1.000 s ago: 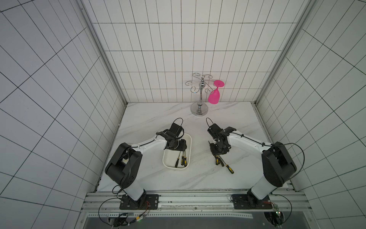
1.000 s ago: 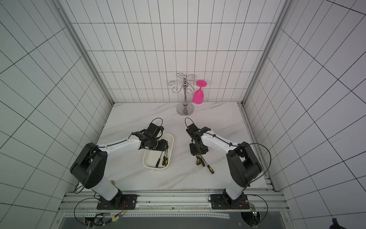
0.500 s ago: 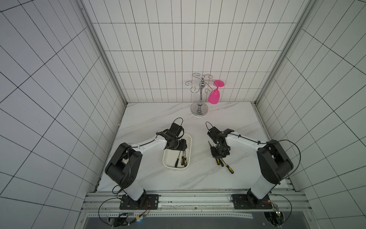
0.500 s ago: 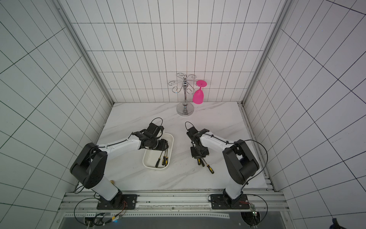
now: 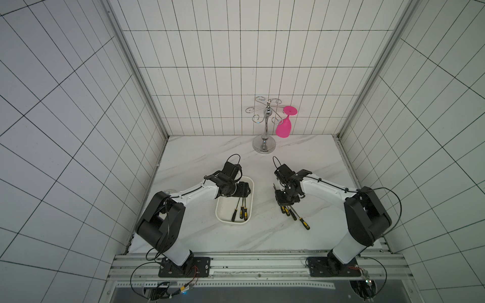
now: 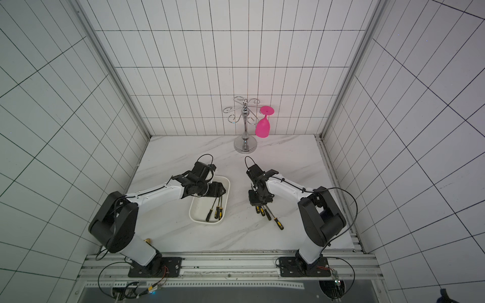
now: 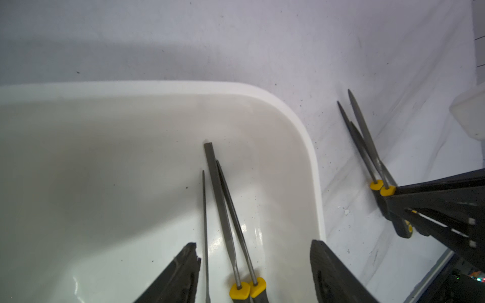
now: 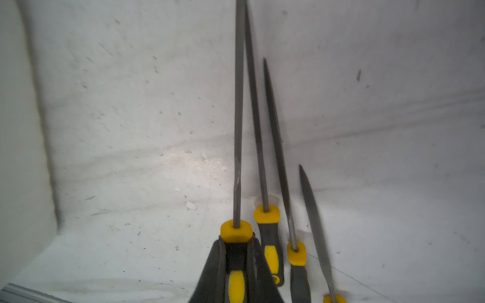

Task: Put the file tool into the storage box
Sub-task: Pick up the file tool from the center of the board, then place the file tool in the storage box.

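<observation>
A: So, clamped on the file tool point(image 8: 238, 131) with the right end effector point(image 8: 236, 245)?
B: Yes: pinched tight at the handle, just behind the yellow collar, blade pointing straight ahead. Probably gripped there for a balanced lift away from the loose files point(image 8: 278, 147) lying just beside on the surface point(image 8: 131, 118).
A: And the left end effector point(image 7: 253, 245)?
B: Spread wide, empty, hovering over the storage box point(image 7: 157, 89), three files point(image 7: 223, 210) directly beneath. Apparently parked clear for the next drop.
A: Arm poses?
B: Both elbows bent, reaching inward; right wrist pitched steeply down, box off to its side.
</observation>
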Controlling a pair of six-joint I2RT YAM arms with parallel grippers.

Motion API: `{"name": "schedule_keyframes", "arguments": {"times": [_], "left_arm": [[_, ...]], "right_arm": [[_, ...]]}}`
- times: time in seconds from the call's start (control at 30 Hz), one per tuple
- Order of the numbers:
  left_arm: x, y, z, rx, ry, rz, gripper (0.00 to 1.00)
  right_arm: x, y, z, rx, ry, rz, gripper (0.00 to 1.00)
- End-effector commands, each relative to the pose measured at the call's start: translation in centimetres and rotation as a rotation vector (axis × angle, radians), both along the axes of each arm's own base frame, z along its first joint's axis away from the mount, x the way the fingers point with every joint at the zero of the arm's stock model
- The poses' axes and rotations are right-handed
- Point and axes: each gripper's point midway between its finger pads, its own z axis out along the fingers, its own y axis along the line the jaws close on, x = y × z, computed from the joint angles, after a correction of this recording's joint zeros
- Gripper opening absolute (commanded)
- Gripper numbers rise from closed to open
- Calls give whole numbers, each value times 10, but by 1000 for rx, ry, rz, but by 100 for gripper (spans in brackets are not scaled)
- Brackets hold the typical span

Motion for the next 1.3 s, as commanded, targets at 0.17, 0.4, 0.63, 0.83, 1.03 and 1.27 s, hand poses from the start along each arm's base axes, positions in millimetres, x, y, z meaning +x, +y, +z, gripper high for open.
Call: {"name": "schedule_keyframes", "arguments": {"times": [0.17, 0.4, 0.63, 0.83, 1.03, 1.27], "left_arm": [[1, -21, 35, -172, -102, -70, 71], [1, -23, 37, -183, -114, -73, 71], [2, -22, 43, -201, -146, -69, 68], [1, -24, 45, -226, -154, -76, 43], [1, -24, 43, -234, -151, -76, 0], [1, -20, 50, -225, -163, -63, 0]], "right_arm": [[4, 80, 51, 183, -93, 239, 9], [-2, 118, 88, 269, -147, 364, 10], [-12, 135, 110, 313, -192, 445, 11], [-15, 140, 115, 323, -202, 462, 11], [-16, 140, 115, 317, -206, 459, 12], [-15, 139, 116, 308, -218, 452, 28]]}}
